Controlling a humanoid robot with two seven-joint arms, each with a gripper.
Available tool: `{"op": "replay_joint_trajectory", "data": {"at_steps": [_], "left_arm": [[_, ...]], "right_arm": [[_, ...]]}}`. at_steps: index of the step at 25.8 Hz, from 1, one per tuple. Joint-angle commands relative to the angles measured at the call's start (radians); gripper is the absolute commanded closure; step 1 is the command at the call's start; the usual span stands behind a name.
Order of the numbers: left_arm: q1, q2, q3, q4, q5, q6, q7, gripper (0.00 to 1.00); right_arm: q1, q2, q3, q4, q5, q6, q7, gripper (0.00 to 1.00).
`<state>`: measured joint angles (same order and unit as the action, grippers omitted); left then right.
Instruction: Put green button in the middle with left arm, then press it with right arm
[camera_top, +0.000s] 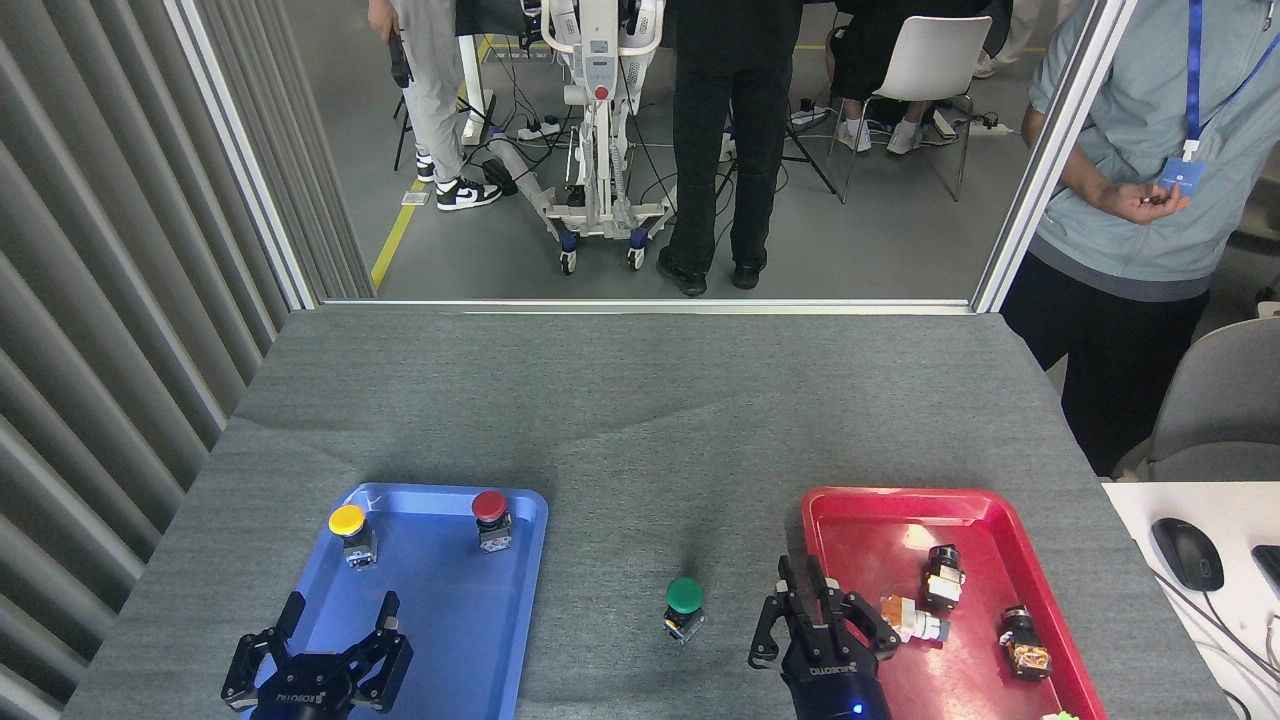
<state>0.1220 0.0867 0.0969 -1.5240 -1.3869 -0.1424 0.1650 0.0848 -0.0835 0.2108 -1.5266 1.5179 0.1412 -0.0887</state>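
Note:
The green button stands upright on the dark grey cloth of the middle, between the two trays, with nothing touching it. My right gripper is to its right, at the red tray's left rim, fingers drawn together and holding nothing. My left gripper hangs open over the near end of the blue tray, well left of the button and empty.
A yellow-capped button and a red-capped button stand at the far end of the blue tray. The red tray holds several small switch parts. A person stands at the table's far right corner.

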Motion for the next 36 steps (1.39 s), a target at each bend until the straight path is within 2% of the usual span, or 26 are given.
{"op": "replay_joint_trajectory", "data": {"at_steps": [1,6,14,19,25,30,36], "left_arm": [[0.002,0.001,0.0,-0.001,0.0,0.0,-0.001,0.01],[0.001,0.002,-0.008,-0.005,-0.001,-0.006,-0.005,0.01],[-0.008,0.005,-0.02,-0.001,-0.004,-0.046,-0.01,0.01],[-0.012,0.01,-0.072,-0.002,-0.012,-0.051,-0.007,0.01],[-0.041,0.011,-0.111,0.008,-0.02,-0.132,-0.009,0.01],[-0.088,0.013,-0.218,0.045,-0.052,-0.148,-0.019,0.01],[-0.173,0.007,-0.341,0.119,-0.103,-0.148,-0.105,0.01]], "right_arm": [[0.046,-0.024,-0.059,-0.038,-0.001,-0.002,-0.062,0.01],[0.087,-0.039,-0.11,-0.064,-0.002,0.001,-0.148,0.01],[0.122,-0.05,-0.133,-0.072,-0.013,0.008,-0.143,0.01],[0.132,-0.05,-0.146,-0.075,-0.016,0.006,-0.134,0.0],[0.133,-0.05,-0.146,-0.075,-0.019,0.001,-0.135,0.0],[0.136,-0.05,-0.146,-0.075,-0.019,0.0,-0.132,0.0],[0.136,-0.05,-0.146,-0.075,-0.021,0.003,-0.135,0.0]]}}
